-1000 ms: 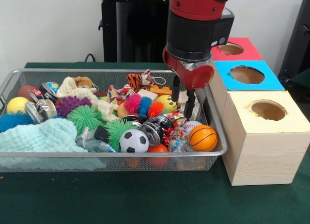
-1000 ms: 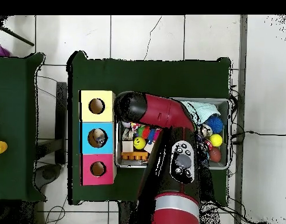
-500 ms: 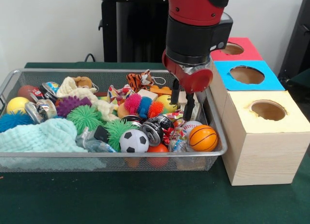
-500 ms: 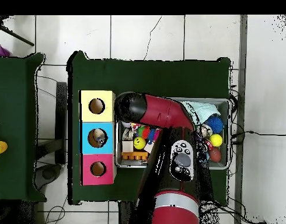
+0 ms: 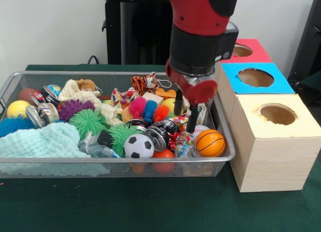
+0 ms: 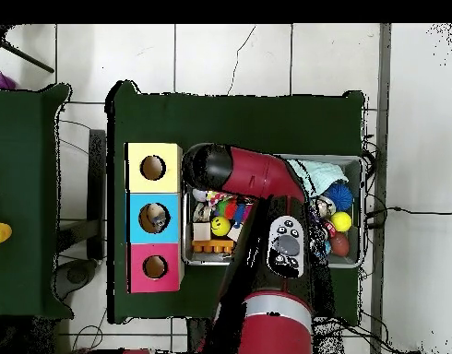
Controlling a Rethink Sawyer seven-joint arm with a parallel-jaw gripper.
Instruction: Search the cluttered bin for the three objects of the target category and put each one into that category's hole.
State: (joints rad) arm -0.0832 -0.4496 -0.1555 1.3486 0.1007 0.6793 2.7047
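Green cloth carries the wire bin [image 5: 220,122], where we see the gripper [image 5: 184,113] spread open, empty, its tips above toys hiding the baseball [image 5: 199,129] at five o'clock, beside the basketball [image 5: 210,143].

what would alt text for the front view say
A red and black robot arm lowers its open gripper into the right end of a wire mesh bin crammed with toys and balls. Three boxes with round holes, yellow, blue and red, stand beside it.
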